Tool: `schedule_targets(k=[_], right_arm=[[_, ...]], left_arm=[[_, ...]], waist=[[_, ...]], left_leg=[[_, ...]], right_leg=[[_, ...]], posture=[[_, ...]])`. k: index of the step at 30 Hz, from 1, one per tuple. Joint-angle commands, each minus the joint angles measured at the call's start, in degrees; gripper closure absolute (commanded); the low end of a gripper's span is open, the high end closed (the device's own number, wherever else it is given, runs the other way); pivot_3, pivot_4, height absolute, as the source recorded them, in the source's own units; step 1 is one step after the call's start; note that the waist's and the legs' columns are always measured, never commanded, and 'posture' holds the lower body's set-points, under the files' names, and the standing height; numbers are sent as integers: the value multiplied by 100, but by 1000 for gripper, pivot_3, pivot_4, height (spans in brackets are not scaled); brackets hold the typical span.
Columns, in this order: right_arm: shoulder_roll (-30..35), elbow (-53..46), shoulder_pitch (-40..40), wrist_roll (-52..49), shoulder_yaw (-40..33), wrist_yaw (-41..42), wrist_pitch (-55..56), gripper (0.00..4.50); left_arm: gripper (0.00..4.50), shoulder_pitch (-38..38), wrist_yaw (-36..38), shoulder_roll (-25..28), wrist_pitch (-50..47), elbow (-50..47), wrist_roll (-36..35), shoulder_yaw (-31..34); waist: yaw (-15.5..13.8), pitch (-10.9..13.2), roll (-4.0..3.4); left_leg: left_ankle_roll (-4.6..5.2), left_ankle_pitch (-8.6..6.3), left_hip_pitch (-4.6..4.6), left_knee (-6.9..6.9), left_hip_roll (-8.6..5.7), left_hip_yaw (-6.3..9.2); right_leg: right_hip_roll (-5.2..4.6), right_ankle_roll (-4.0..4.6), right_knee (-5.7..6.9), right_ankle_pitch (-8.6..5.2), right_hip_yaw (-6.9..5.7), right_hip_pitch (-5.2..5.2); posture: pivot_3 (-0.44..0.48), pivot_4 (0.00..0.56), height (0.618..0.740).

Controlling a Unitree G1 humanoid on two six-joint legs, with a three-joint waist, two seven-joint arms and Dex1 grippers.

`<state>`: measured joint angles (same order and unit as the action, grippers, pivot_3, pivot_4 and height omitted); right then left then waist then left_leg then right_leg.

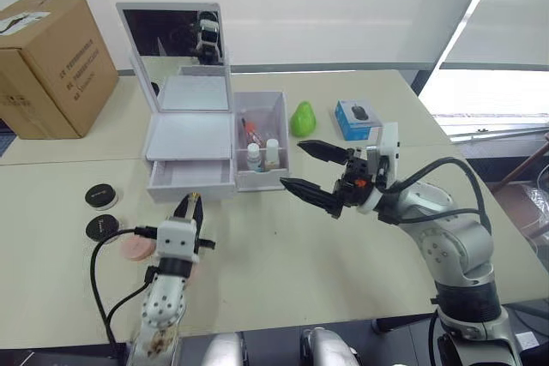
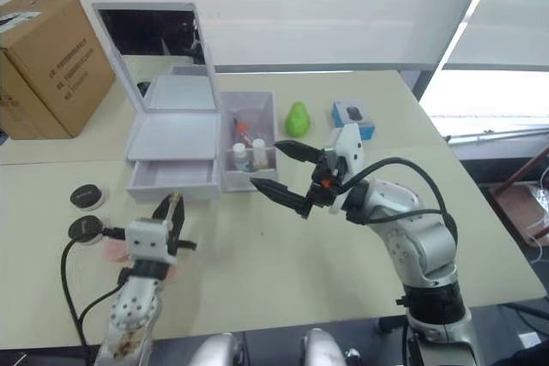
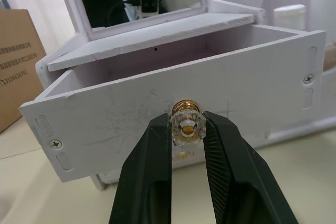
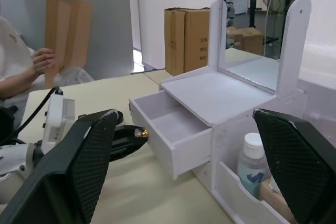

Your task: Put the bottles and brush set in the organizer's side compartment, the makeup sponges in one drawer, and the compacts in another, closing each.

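The white organizer (image 1: 189, 136) with its upright mirror (image 1: 176, 36) stands at the table's back left. One drawer (image 1: 190, 179) is pulled out and looks empty. My left gripper (image 1: 190, 205) is shut on that drawer's gold knob (image 3: 186, 124). In the side compartment (image 1: 280, 117) stand two bottles (image 1: 254, 158) (image 1: 272, 153) with the brush set (image 1: 249, 129) behind them. Two black-lidded compacts (image 1: 101, 196) (image 1: 103, 229) lie left of my left arm. A pink makeup sponge (image 1: 135, 248) shows beside that arm, partly hidden. My right gripper (image 1: 292, 164) hovers open, right of the compartment, holding nothing.
A brown cardboard box (image 1: 51, 66) sits at the far left. A green pear-shaped object (image 1: 302, 119) and a small blue box (image 1: 358, 119) lie right of the organizer. A seated person (image 4: 21, 61) shows beyond the table in the right wrist view.
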<state>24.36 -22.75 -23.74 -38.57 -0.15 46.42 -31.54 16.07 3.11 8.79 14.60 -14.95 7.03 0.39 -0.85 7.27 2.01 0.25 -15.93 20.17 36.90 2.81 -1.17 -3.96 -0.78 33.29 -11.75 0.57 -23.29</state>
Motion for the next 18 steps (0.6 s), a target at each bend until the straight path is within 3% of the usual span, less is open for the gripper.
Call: schedule_targets(k=[1, 14, 18], right_arm=[[62, -95, -99, -215, -194, 145, 121, 0], [159, 12, -199, -149, -125, 226, 87, 0], [173, 39, -201, -75, -90, 232, 120, 0]], left_arm=[[3941, 499, 330, 73, 48, -266, -38, -374], [3941, 863, 235, -32, 23, -568, -73, -402], [2715, 899, 272, 16, -42, -737, -153, -287]], waist=[[1, 2, -9], [-2, 5, -16], [15, 6, -10]], left_leg=[[0, 0, 1, -1, 0, -8], [0, -1, 12, -4, -11, -50], [0, -1, 12, -4, -12, -51]], right_leg=[[-11, -4, -1, -2, -4, -5], [-45, -30, -10, -11, -13, -33], [-45, -30, -10, -11, -13, -34]], posture=[[0, 150, 740], [0, 150, 740], [0, 150, 740]])
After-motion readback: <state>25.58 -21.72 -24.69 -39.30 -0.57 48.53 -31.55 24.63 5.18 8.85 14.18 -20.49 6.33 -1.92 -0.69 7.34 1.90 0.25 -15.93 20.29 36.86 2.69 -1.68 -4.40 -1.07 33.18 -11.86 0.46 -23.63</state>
